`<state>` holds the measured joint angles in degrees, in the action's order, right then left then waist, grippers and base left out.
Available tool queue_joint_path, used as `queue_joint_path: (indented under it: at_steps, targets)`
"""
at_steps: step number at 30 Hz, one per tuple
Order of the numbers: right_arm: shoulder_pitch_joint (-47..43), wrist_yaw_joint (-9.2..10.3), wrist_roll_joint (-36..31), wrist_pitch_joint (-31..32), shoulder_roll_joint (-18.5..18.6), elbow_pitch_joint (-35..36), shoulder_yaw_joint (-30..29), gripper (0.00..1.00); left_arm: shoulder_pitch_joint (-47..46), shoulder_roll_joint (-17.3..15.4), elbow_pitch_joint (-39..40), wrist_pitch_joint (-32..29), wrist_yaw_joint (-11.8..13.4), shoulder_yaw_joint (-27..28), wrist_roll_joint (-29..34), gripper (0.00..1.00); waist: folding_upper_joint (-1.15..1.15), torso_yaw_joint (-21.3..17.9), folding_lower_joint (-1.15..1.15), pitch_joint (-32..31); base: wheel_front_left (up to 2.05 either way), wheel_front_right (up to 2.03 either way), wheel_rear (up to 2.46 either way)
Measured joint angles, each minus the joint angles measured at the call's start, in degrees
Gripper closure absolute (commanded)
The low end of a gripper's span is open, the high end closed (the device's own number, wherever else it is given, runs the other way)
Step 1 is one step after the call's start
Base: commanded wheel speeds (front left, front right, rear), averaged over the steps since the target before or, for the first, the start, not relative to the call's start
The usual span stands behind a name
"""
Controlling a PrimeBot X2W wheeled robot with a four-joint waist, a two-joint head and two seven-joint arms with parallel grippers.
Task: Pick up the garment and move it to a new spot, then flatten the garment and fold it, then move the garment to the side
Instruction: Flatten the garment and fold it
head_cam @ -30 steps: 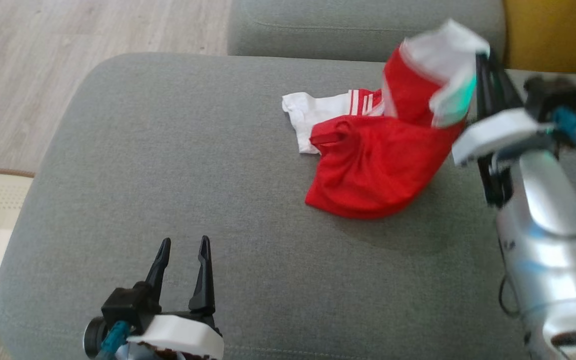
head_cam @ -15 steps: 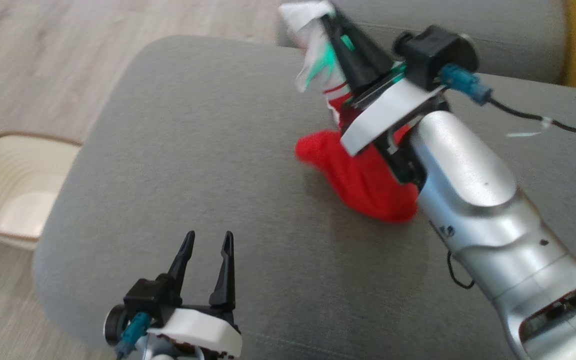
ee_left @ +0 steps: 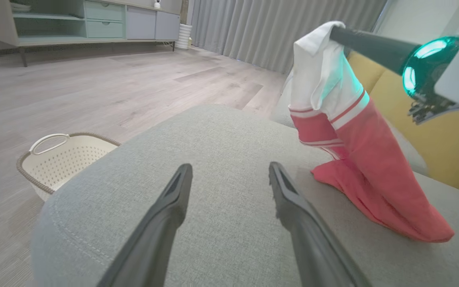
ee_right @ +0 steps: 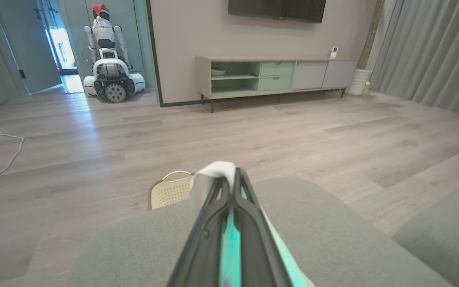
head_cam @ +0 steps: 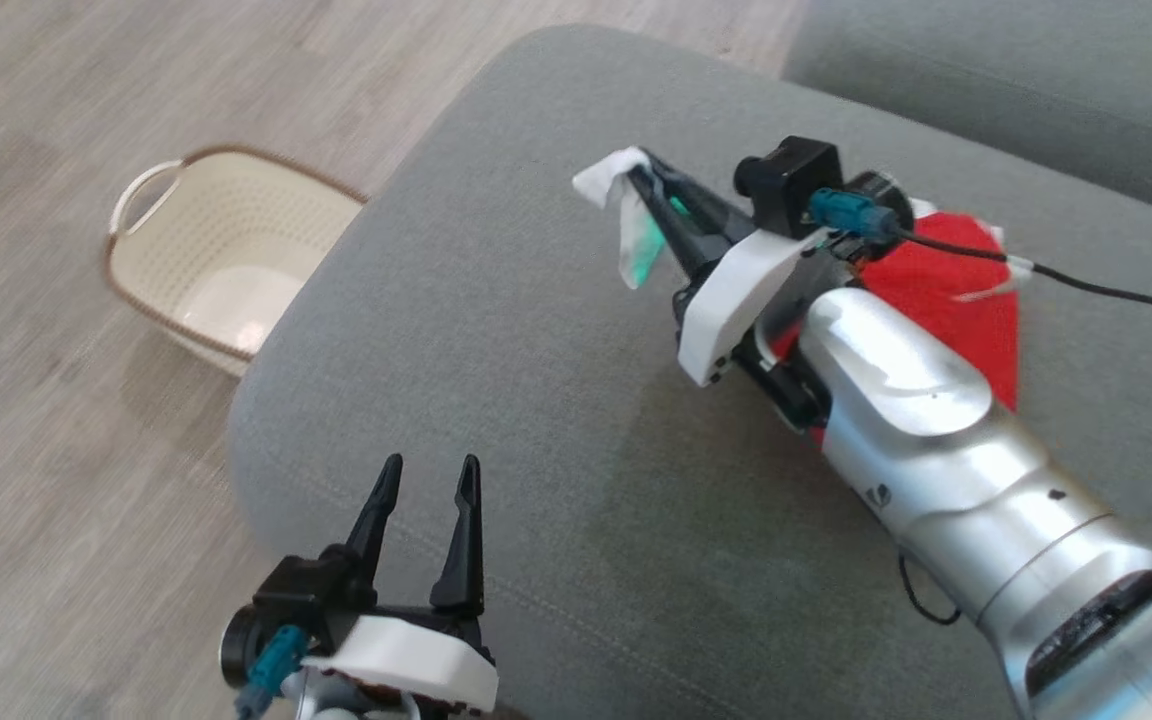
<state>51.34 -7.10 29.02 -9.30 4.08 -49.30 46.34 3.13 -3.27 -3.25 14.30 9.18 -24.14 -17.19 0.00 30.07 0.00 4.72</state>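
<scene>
The garment (head_cam: pixel 966 310) is a red shirt with white sleeves and red-white stripes. My right gripper (head_cam: pixel 641 175) is shut on its white sleeve end (head_cam: pixel 616 190) and holds it up above the grey sofa cushion (head_cam: pixel 536 350). In the left wrist view the garment (ee_left: pixel 357 159) hangs from those fingers, its red hem resting on the cushion. The right wrist view shows white cloth (ee_right: pixel 209 175) pinched at the right gripper (ee_right: pixel 231 177). My left gripper (head_cam: pixel 426 480) stands open over the cushion's near corner, well apart from the garment; its fingers (ee_left: pixel 289 203) hold nothing.
A cream perforated basket (head_cam: pixel 226 250) stands on the wooden floor left of the cushion. A second grey cushion (head_cam: pixel 1016 90) lies behind, with a yellow one (ee_left: pixel 444 147) beside it. Across the room are a low cabinet (ee_right: pixel 269 75) and another wheeled robot (ee_right: pixel 110 67).
My right gripper has carried the sleeve leftward over the cushion, dragging the red body along. The head camera has swung left, bringing the basket into view. The left gripper stays open.
</scene>
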Motion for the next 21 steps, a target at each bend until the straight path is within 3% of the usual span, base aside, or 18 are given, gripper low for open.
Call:
queue_joint_path:
  at_steps: [1, 3, 8, 13, 21]
  targets:
    - [0.0, 0.00, 1.4, 0.5, -0.1, -0.2, 0.8, 0.31, 0.1, 0.0, 0.3, 0.0, 0.2, 0.0, -0.3, 0.00, 0.00, 0.4, 0.00, 0.5, 0.00, 0.00, 0.00]
    - [0.0, 0.00, 3.1, 1.3, -0.2, -1.0, 2.8, 0.00, 0.1, 0.0, 0.6, 0.0, 0.5, -0.1, -0.6, 0.00, 0.00, 0.8, 0.00, 1.4, 0.00, 0.00, 0.00]
    - [0.0, 0.00, 6.0, 0.6, 0.0, -2.0, 5.0, 0.00, 0.0, 0.0, 0.7, 0.0, 0.5, -0.9, -0.8, 0.00, 0.00, 0.3, 0.00, 1.8, 0.00, 0.00, 0.00]
    - [2.4, 0.00, 7.9, -1.7, -0.2, -1.0, 6.1, 0.00, 0.0, 0.0, 0.7, 0.0, 0.4, -0.3, -0.6, 0.00, 0.00, -3.3, 0.00, 1.8, 0.00, 0.00, 0.00]
    - [5.3, 0.00, 4.6, -4.9, -0.2, -6.3, -1.0, 0.00, -0.1, 0.0, 0.7, 0.0, 0.3, 2.5, 0.5, 0.00, 0.00, -11.2, 0.00, 1.3, 0.00, 0.00, 0.00]
